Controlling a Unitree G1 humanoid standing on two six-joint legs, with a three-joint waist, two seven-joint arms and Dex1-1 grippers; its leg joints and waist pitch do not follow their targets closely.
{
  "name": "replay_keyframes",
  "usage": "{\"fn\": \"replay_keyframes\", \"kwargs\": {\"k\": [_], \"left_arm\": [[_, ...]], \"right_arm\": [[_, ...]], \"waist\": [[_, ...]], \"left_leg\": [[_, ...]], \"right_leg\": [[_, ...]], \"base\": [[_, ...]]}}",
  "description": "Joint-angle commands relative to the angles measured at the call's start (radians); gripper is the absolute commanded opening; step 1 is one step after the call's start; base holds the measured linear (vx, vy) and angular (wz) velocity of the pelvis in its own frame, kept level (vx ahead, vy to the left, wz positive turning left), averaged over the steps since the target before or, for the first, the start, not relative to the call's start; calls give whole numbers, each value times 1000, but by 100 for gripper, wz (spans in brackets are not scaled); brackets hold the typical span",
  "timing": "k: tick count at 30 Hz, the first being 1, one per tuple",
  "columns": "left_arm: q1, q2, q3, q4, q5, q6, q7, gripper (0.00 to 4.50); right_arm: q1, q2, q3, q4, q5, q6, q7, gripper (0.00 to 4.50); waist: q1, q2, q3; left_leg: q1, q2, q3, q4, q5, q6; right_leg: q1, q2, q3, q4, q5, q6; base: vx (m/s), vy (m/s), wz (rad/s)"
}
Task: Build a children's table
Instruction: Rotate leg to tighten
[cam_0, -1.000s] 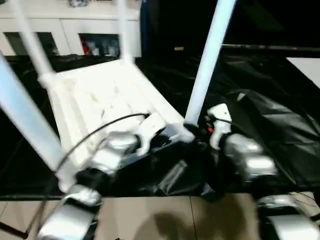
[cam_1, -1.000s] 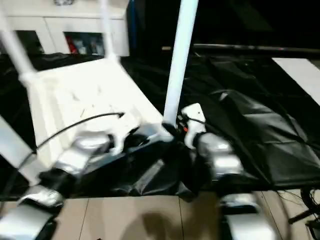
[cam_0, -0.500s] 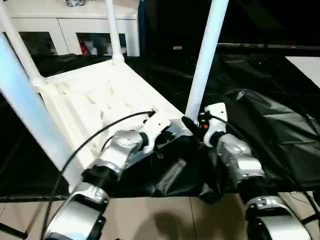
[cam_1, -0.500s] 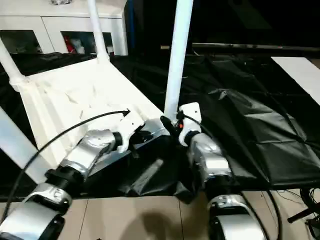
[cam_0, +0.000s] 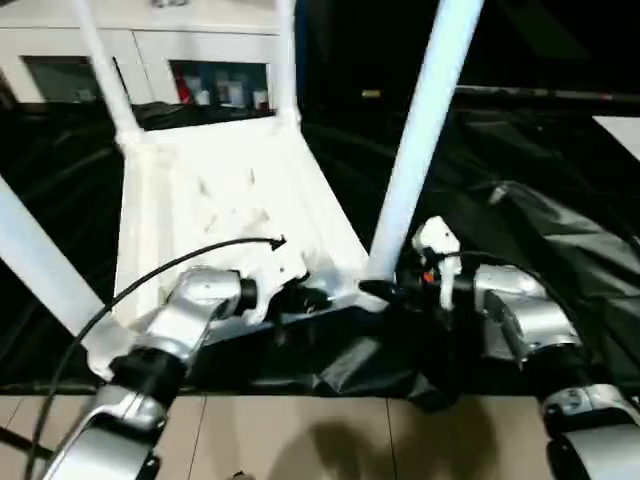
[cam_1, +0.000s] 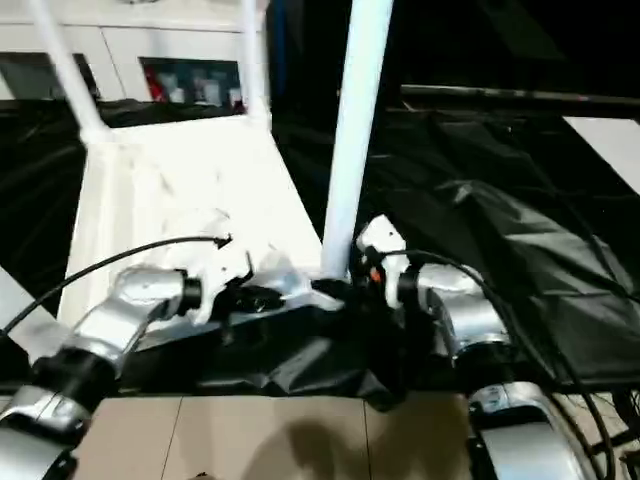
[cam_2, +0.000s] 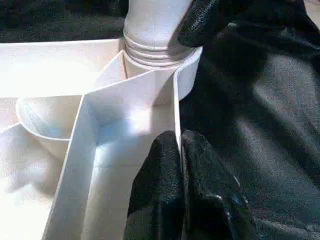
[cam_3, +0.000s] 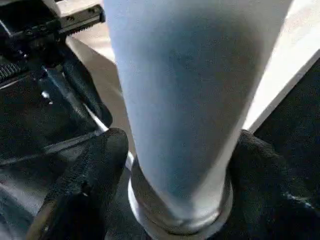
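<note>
Looking down on the white tabletop (cam_0: 220, 190), turned ribbed side up on a black sheet (cam_0: 560, 200) and spreading from the centre of the head view toward 10 o'clock. Counting four white legs upright in its corner sockets: near-right leg (cam_0: 420, 140) rising toward 12 o'clock just right of centre, far-right leg (cam_0: 285, 60) at 12, far-left leg (cam_0: 100, 60) at 11, near-left leg (cam_0: 40, 260) at 9. Finding the left end effector (cam_2: 179, 150) at the tabletop's near edge, pinched narrow on the thin outer rim wall, one finger inside and one outside (close by the round socket (cam_2: 160, 55) that carries the near-right leg). Finding the right end effector (cam_3: 177, 145) at the foot of that same leg, spread wide with black fingers (cam_3: 95, 165) flanking it on both sides; cannot tell whether the pads press the plastic. Noting a thin black cable (cam_0: 150, 275) arching over the silver left forearm. Beyond the sheet, at 12 o'clock, seeing a white cabinet (cam_0: 140, 45) with glass doors; at 6 o'clock, a strip of tan floor (cam_0: 300, 440).
</note>
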Motion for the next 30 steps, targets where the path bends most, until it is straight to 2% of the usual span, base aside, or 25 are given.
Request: {"fn": "replay_keyframes", "kwargs": {"k": [1, 4, 5, 8, 12, 15, 16, 17, 18, 19, 20, 21, 22, 24, 25, 26, 28, 29, 30], "left_arm": [[22, -4, -17, -18, -17, 9, -30, 0], [28, -2, -14, -28, -21, 14, -33, 0], [31, -1, -14, -34, -23, 18, -34, 0], [36, 1, -12, -41, -25, 22, -37, 0], [38, 0, -11, -47, -30, 32, -33, 0], [15, -28, 3, -15, -17, 58, 37, 0], [-17, -59, 13, 35, 12, 71, 134, 0], [-35, -76, 18, 64, 31, 78, 192, 0], [-60, -102, 26, 102, 45, 87, 262, 0], [-60, -102, 26, 102, 45, 87, 262, 0], [-89, -136, 38, 140, 53, 105, 338, 0], [-100, -150, 43, 154, 56, 111, 370, 0], [-115, -169, 49, 171, 60, 118, 412, 0], [-139, -206, 53, 194, 67, 134, 476, 0], [-144, -219, 54, 198, 69, 137, 497, 0], [-146, -224, 52, 199, 70, 138, 499, 0], [-153, -244, 46, 206, 73, 132, 504, 0], [-156, -251, 37, 214, 78, 117, 497, 0], [-158, -255, 31, 220, 81, 105, 492, 0]], "right_arm": [[1, -3, 18, -1, -1, -6, 28, 291], [1, 2, 21, 2, -2, -7, 37, 254], [0, 3, 20, 0, 2, -5, 41, 244], [1, 3, 19, -1, 7, -2, 48, 221], [7, 10, 13, 0, 9, 2, 34, 213], [12, 43, -11, 30, -9, 19, -94, 211], [9, 75, -34, 67, -30, 23, -234, 210], [7, 92, -47, 88, -42, 25, -315, 210], [5, 117, -63, 107, -52, 34, -412, 209], [5, 117, -63, 107, -52, 34, -412, 209], [3, 151, -90, 122, -51, 55, -525, 209], [2, 164, -100, 126, -50, 63, -566, 209], [2, 182, -114, 130, -46, 73, -618, 209], [-4, 221, -140, 139, -39, 92, -718, 207], [-5, 235, -148, 139, -36, 97, -748, 207], [-6, 244, -148, 137, -35, 96, -753, 207], [-11, 274, -146, 133, -34, 90, -773, 207], [-10, 286, -131, 127, -43, 72, -774, 207], [-10, 292, -121, 123, -51, 59, -774, 207]], "waist": [[1, -10, -64], [0, -10, -63], [1, -13, -64], [0, -9, -64], [-1, -12, -65], [-3, -11, -62], [-7, -9, -59], [-12, -9, -55], [-16, -11, -54], [-19, -11, -56], [-20, -9, -54], [-20, -9, -54], [-19, -5, -54], [-19, -5, -54], [-18, 4, -55], [-20, -2, -55], [-20, -2, -57], [-20, 3, -58], [-21, 1, -58]], "left_leg": [[8, 23, 3, -64, -179, 60], [8, 23, 4, -64, -177, 59], [8, 23, 3, -63, -171, 60], [9, 24, 3, -63, -169, 60], [9, 22, 4, -62, -165, 62], [10, 22, 4, -65, -175, 56], [11, 21, 3, -67, -194, 43], [17, 19, 2, -71, -236, 20], [16, 17, 1, -72, -247, 10], [16, 16, -2, -74, -252, -4], [18, 16, -2, -74, -265, -8], [18, 16, -2, -74, -265, -8], [19, 14, -4, -75, -282, -11], [22, 13, -3, -75, -299, -13], [21, 13, -6, -76, -305, -15], [17, 13, -7, -78, -307, -15], [16, 15, -7, -79, -306, -11], [14, 14, -8, -79, -303, -13], [14, 14, -8, -79, -302, -13]], "right_leg": [[52, -47, 35, -59, -120, -252], [50, -45, 35, -61, -128, -249], [51, -46, 35, -59, -125, -248], [50, -45, 35, -59, -119, -249], [51, -44, 35, -58, -111, -251], [49, -45, 36, -61, -137, -247], [47, -45, 36, -66, -174, -237], [43, -46, 38, -76, -243, -222], [43, -47, 38, -79, -278, -211], [45, -48, 38, -82, -317, -190], [42, -48, 39, -87, -347, -175], [42, -48, 39, -87, -347, -175], [39, -48, 38, -92, -379, -162], [34, -47, 38, -99, -397, -152], [36, -47, 37, -98, -397, -149], [37, -44, 35, -99, -386, -143], [38, -45, 36, -97, -358, -148], [39, -43, 36, -95, -334, -151], [39, -43, 35, -93, -321, -154]], "base": [[0, 0, 0], [0, 0, 0], [0, 0, 0], [0, 0, 0], [0, 0, 0], [0, 0, 0], [0, 0, 0], [0, 0, 0], [0, 0, 0], [0, 0, 0], [0, 0, 0], [0, 0, 0], [0, 0, 0], [0, 0, 0], [0, 0, 0], [0, 0, 0], [0, 0, 0], [0, 0, 0], [0, 0, 0]]}}
